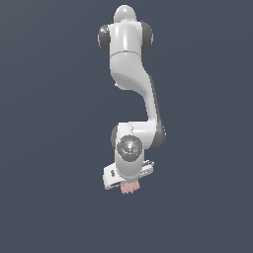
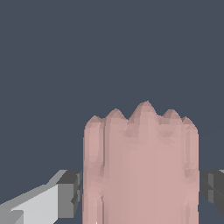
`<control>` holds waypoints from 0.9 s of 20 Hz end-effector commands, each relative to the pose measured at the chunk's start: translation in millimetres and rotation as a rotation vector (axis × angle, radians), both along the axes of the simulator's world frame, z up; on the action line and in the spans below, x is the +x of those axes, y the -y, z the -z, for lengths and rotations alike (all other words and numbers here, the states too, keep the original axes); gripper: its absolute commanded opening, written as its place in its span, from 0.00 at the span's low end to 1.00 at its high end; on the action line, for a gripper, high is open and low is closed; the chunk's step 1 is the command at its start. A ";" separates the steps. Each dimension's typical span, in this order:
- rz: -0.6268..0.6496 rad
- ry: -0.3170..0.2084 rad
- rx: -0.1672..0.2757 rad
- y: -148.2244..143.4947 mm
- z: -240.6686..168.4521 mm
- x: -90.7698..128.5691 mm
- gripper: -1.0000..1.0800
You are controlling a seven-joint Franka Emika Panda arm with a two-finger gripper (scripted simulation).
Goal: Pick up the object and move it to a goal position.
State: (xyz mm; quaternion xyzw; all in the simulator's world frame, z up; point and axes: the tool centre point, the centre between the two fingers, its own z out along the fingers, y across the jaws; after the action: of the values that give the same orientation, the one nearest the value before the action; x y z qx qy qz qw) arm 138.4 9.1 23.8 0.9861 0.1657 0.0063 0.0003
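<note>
Hand (image 1: 129,182) pinching the pale pink object (image 1: 130,187) between its fingers (image 2: 65,197); ridged end protruding past them, against plain dark background.

Background (image 1: 44,123): one flat, unbroken dark slate blue-grey field filling the exterior view from 12 o'clock round to 6 and back. No seam between floor and wall can be made out. Light even, shadowless. The wrist view shows the same plain tone.

Matt, ridged pink object (image 2: 140,166); glossy white arm (image 1: 129,54)
</note>
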 end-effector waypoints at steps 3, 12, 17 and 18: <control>0.003 0.001 -0.001 2.2 -0.3 0.4 0.00; 0.003 0.001 -0.001 4.4 -6.7 -6.0 0.00; 0.003 0.000 -0.001 7.8 -15.7 -15.9 0.00; 0.003 0.000 -0.001 8.7 -18.3 -18.6 0.00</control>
State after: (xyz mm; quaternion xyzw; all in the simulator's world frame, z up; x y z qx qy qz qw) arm 123.4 1.7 38.2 0.9864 0.1645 0.0061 0.0009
